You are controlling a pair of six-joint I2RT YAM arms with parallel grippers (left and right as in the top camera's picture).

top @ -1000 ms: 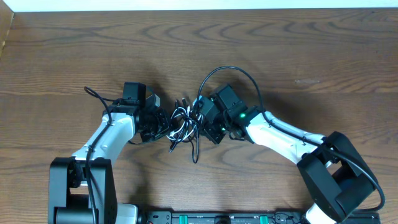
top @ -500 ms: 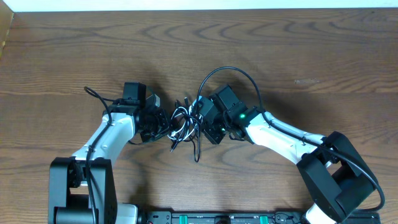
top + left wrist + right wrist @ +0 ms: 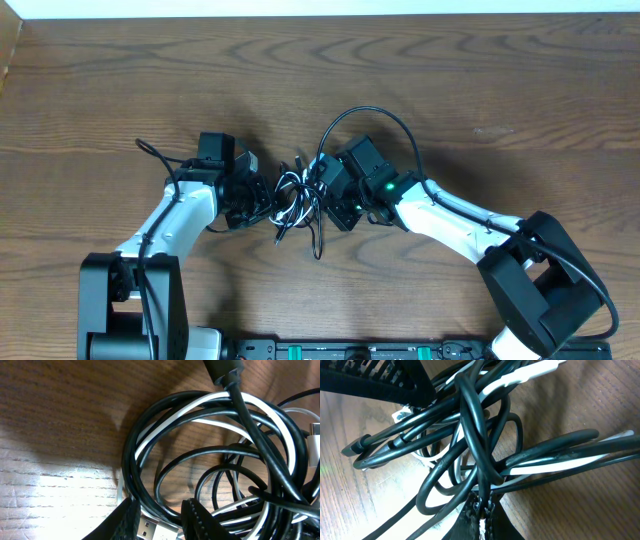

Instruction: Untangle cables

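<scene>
The cables (image 3: 297,200) lay knotted on the table (image 3: 500,80) between both arms. The right gripper (image 3: 481,510) pinched a black strand; the left gripper (image 3: 160,522) was still part open. Once both ends were gripped, the next move called for gentle separation

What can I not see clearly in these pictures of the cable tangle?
Overhead: how many cables there are; the tangle is too small and the strands overlap.
Left wrist: the left end effector is cut off by the bottom edge.
Right wrist: where the strands end; they leave the frame. The right end effector is mostly below the edge.
</scene>
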